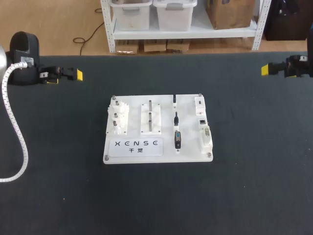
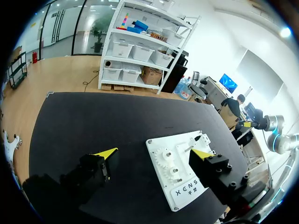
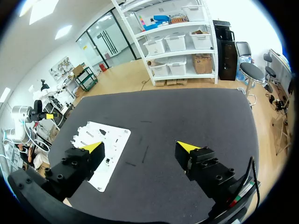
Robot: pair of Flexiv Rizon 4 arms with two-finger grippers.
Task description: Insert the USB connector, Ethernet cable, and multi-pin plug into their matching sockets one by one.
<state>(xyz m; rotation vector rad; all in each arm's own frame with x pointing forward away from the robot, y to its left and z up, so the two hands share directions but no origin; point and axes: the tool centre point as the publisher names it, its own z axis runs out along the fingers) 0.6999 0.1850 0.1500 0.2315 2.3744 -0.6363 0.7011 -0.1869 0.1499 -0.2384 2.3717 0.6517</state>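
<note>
USB connector (image 1: 177, 139) lengthwise near-to-far on board (image 1: 190, 147)

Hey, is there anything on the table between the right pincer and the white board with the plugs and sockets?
Nothing visible does. Only bare black tabletop lies between the right pincer, which is open at the table's right edge, and the white rectangular plastic board in the middle of the table.

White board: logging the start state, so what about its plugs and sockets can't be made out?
- Head view: plugs and sockets on the white board are too small to tell apart.
- Left wrist view: the left gripper covers the board's plug side with one finger.
- Right wrist view: board partly behind the right gripper.
</note>
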